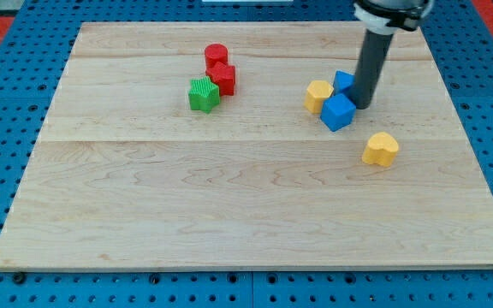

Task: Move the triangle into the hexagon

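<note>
My tip (363,105) rests on the board at the view's upper right. It touches the right side of a blue block (343,81), which looks like the triangle and is partly hidden by the rod. A yellow hexagon (318,96) lies just left of that blue block, touching or nearly touching it. A blue cube (338,112) sits just below both, left of and below my tip.
A yellow heart-shaped block (381,149) lies below and right of my tip. At the view's upper middle a red cylinder (216,56), a red block (223,79) and a green star-like block (203,94) form a cluster. The wooden board (229,205) lies on a blue pegboard.
</note>
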